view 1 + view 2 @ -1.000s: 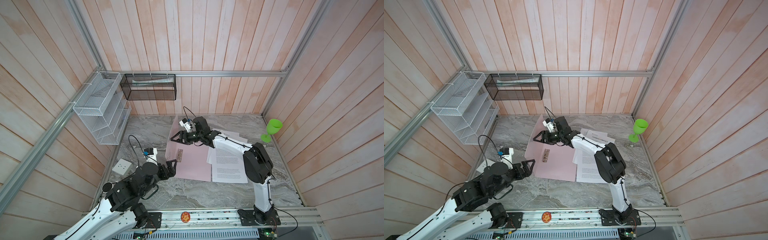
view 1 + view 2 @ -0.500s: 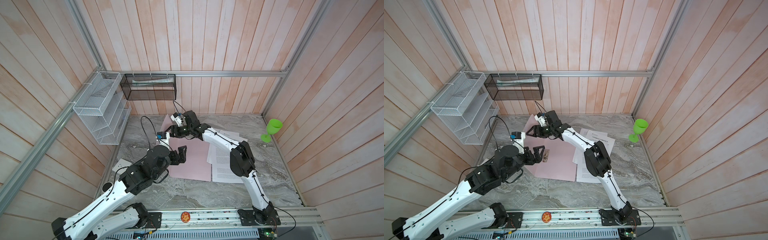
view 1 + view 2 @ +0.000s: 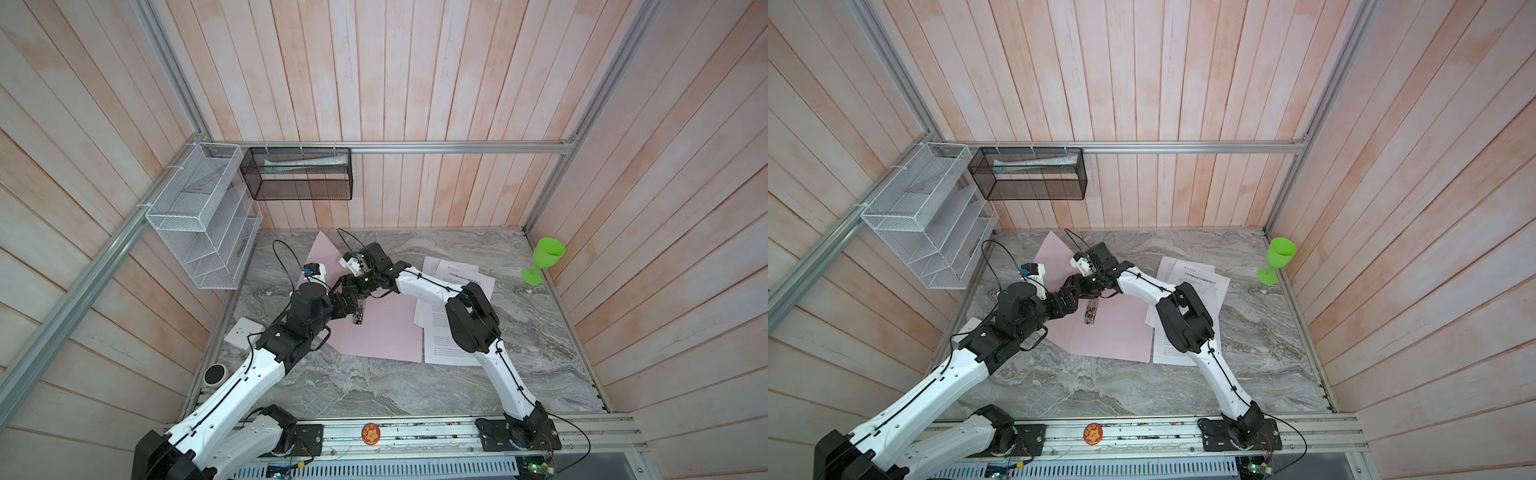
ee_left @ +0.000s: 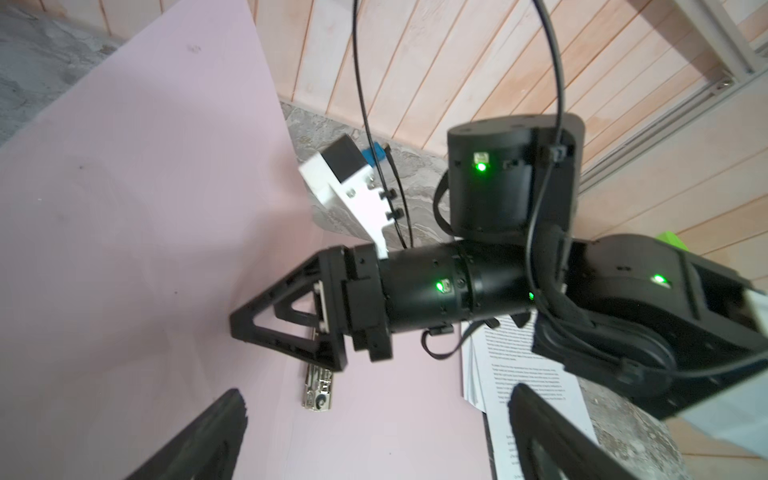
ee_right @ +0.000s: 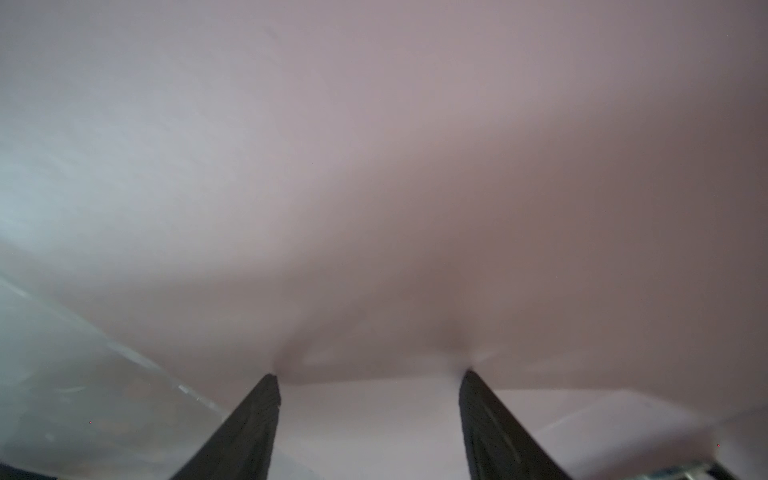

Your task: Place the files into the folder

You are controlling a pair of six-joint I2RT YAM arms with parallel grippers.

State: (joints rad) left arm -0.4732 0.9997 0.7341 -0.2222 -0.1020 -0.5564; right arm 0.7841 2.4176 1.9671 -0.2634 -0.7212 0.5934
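Clearly best to treat the folder (image 3: pixel 382 332) as light, thin and springy. Lies open on the desk (image 3: pixel 374 395), lower cover flat, upper cover (image 3: pixel 322 253) propped steeply toward 11 o'clock; likely to flop shut if let go. Propped by the right jaws, parted and clamping nothing, both tips pushed against the raised cover's inner face and dimpling it in the right wrist view. Nothing gripped by the left jaws either: spread fully, held well above the silver clip (image 3: pixel 358 316) on the spine, at about 10 o'clock of it. Probably the only stiff, weighty part, that clip. Find the files (image 3: pixel 435 356) at 3 o'clock of the folder: loose white sheets fanned flat on the desk, partly under the right arm (image 3: pixel 473 320). Judge them limp, slick, prone to sliding apart. Pinch at an overhanging edge or corner, or drag across onto the flat cover, rather than grabbing mid-sheet. Press gently on the cover to avoid creasing.
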